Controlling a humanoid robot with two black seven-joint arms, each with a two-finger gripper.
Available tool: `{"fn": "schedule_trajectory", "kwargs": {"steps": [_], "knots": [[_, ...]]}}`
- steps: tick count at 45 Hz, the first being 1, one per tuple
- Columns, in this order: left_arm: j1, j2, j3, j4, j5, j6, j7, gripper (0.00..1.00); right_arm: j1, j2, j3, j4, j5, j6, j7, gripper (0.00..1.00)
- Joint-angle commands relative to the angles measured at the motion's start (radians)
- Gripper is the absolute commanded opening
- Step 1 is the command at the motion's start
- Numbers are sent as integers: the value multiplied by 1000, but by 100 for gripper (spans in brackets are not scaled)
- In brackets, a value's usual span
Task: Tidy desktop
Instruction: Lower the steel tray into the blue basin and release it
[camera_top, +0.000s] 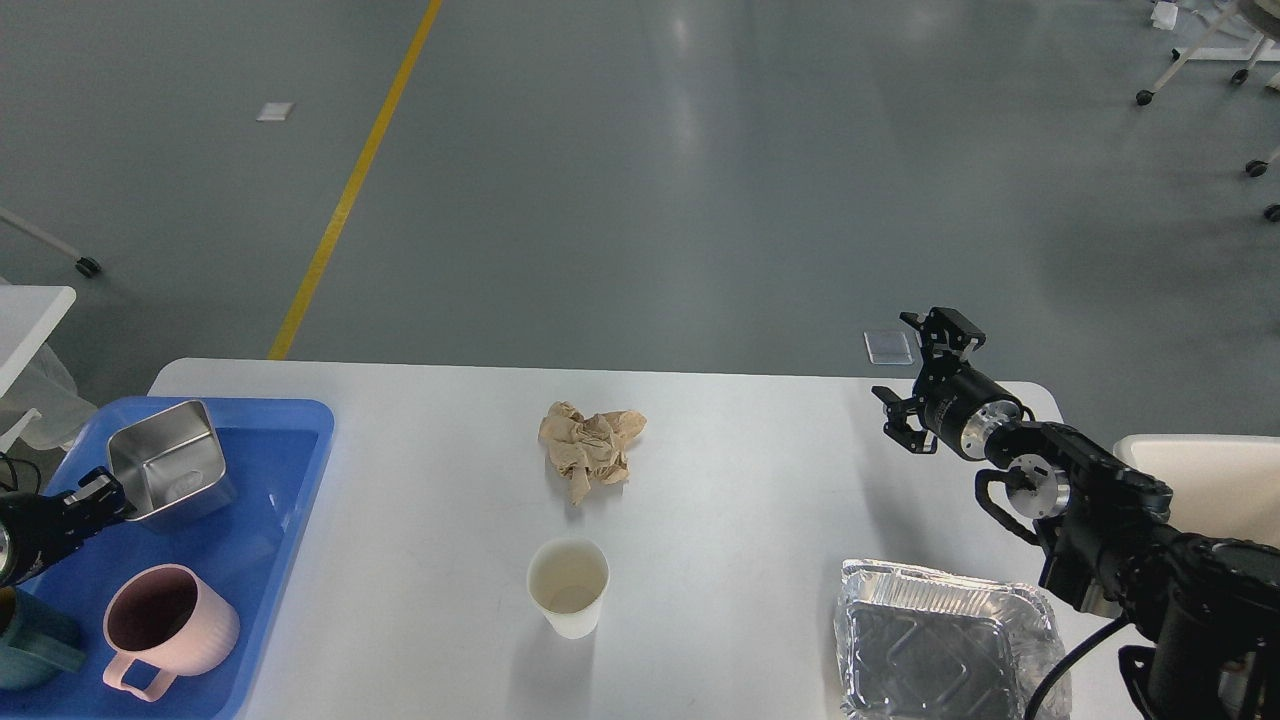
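The white desktop (760, 480) holds a crumpled brown paper (592, 448) at the middle, a white paper cup (568, 587) in front of it, and a foil tray (940, 645) at the front right. A blue tray (270, 520) lies on its left end. My left gripper (97, 494) is shut on the rim of a square steel container (172, 462), held low over the tray's back part. My right gripper (917, 374) is open and empty above the desktop's back right corner.
A pink mug (165, 625) and a teal mug (30, 645) stand in the blue tray's front. A small white side table (30, 310) is at the far left. A cream object (1200, 480) sits beyond the right edge.
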Motion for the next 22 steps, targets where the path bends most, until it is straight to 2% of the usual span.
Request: {"fn": "schedule_trajectory", "kwargs": {"steps": [1,6,17,18,19,22], "knots": [[-3,-15,2,14,9,-1,7,3,-1,0,0,-1,0,0,0,100],[-6,-15,2,14,-3,-1,7,14,-2,0,0,-1,0,0,0,100],[-12,-16,-20,14,-11,-1,-5,64,-2,-1,0,-1,0,0,0,100],[-14,-16,-21,14,-19,-1,-6,73,-2,0,0,-1,0,0,0,100],[-14,-16,-21,14,-28,-1,-7,78,-2,0,0,-1,0,0,0,100],[-14,-13,-28,14,-72,1,-7,88,-2,-1,0,-1,0,0,0,100]]}}
